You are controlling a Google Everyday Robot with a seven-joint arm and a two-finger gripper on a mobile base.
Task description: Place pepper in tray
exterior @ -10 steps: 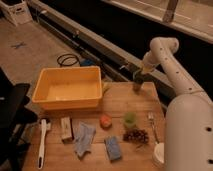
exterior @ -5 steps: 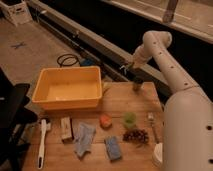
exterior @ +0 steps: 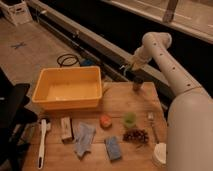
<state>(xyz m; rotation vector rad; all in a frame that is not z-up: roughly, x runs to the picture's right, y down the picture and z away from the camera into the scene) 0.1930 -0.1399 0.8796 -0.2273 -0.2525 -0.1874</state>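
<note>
Tabletop (exterior: 125,102): wooden, carrying the tray and a scatter of small things in front of it.

Tray (exterior: 65,101): yellow bin on the left half of the tabletop. Its floor shows bare yellow with nothing green in it, so the placing is not done.

Arm (exterior: 161,56): white, reaching in from the right of the tray and bending down behind the tabletop's far edge.

Progress, as a judgement: the pepper still seems to be on the tabletop, so the pickup looks incomplete. What is left is the pickup, the carry leftward to above the tray, then the release into it.

End effector (exterior: 136,79): to the right of the tray and well apart from its right rim, above the far edge of the tabletop, pointing down. Fingers are together, above a slim dark piece that stands on the tabletop.

Pepper (exterior: 137,88): I take that standing piece to be it. Colour is dim here, so the call rests on the shape and on its absence elsewhere. It is on the surface, right of the tray and level with the tray's far side.

Green cup (exterior: 130,119) and orange lump (exterior: 105,121): in front of the tray's right corner, untouched and not part of the job.
</note>
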